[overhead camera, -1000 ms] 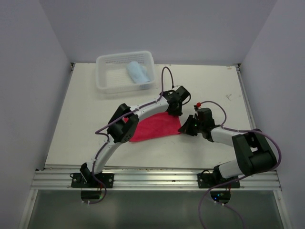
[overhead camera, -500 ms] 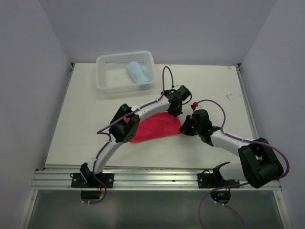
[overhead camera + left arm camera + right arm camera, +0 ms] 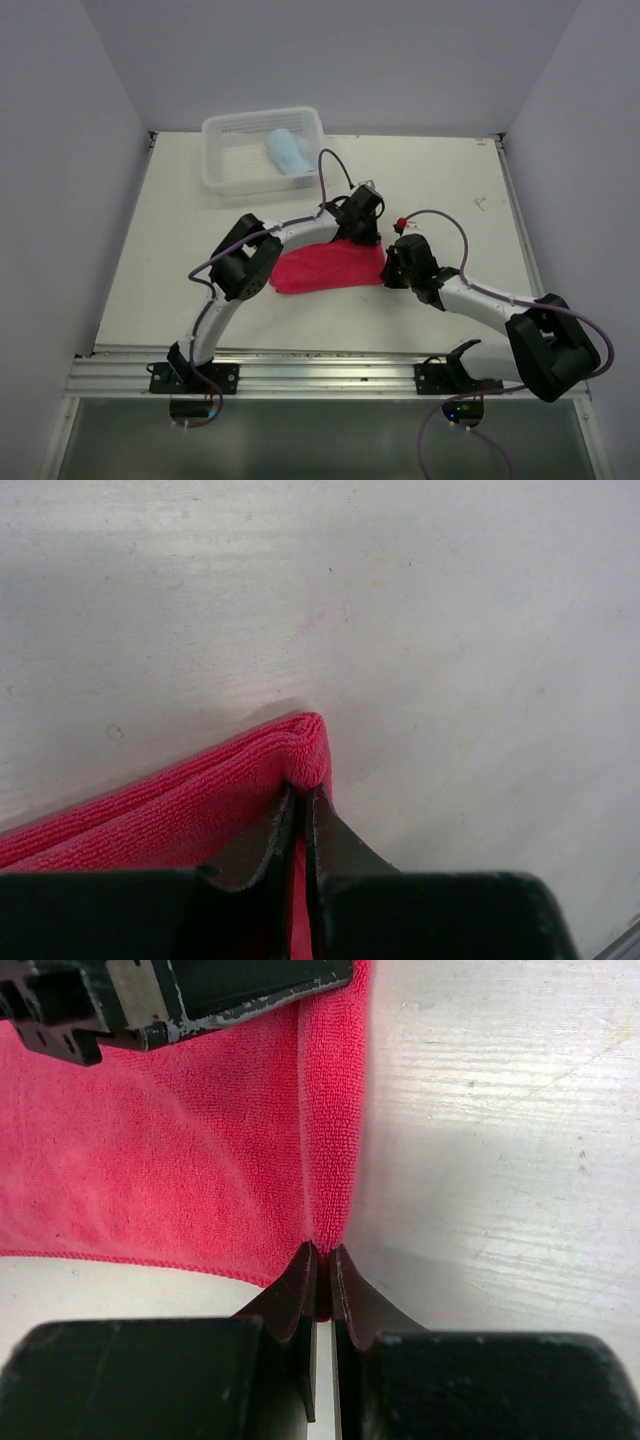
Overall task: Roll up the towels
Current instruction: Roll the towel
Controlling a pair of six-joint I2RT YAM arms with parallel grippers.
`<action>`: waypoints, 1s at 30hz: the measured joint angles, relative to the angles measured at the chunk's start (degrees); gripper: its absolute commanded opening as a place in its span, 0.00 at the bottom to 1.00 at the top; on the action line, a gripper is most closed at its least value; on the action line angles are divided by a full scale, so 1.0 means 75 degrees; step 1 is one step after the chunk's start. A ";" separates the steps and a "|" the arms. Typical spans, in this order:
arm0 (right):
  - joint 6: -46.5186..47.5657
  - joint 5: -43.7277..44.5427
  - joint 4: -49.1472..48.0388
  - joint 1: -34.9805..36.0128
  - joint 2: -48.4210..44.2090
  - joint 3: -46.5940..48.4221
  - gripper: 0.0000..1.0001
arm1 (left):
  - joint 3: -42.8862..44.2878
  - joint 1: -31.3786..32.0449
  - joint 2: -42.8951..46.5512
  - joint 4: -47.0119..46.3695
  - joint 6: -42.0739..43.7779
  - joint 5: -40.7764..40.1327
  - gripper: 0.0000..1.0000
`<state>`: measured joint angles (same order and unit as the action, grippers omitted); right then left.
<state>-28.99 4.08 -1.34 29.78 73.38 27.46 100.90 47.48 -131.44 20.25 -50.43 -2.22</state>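
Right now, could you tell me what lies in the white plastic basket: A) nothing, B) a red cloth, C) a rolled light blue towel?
C: a rolled light blue towel sits in the white plastic basket; the red microfibre towel lies on the table.

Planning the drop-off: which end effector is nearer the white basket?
Left. The left end effector pinches the far right corner of the red towel, on the side facing the basket. The right end effector pinches the near right corner, farther from the basket.

Left gripper (image 3: 303,795) and right gripper (image 3: 322,1255) shift slightly toward basket (image 3: 225,172); red towel (image 3: 325,268) changes from wedge to narrower band.
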 measured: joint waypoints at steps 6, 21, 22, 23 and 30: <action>0.0251 0.0784 0.0592 0.0513 -0.0052 0.0321 0.00 | -0.0831 -0.0111 0.0312 -0.0991 -0.0157 0.0428 0.00; 0.0574 0.2541 0.1501 0.1454 -0.0052 0.1026 0.00 | -0.1638 -0.0516 0.0982 -0.1754 -0.0111 0.1204 0.00; 0.0609 0.2567 0.1507 0.1515 -0.0052 0.1046 0.00 | -0.1655 -0.0522 0.1000 -0.1772 -0.0102 0.1218 0.00; 0.0644 0.2602 0.1524 0.1591 -0.0041 0.1075 0.00 | -0.1664 -0.0525 0.1014 -0.1775 -0.0093 0.1236 0.00; 0.0787 0.2894 0.1749 0.1999 0.0192 0.1300 0.00 | -0.2025 -0.0568 0.1201 -0.1894 0.0047 0.1276 0.00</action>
<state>-23.09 25.78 11.77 44.77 74.83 37.21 85.71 43.22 -122.43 6.04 -50.09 7.35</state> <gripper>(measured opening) 0.058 0.063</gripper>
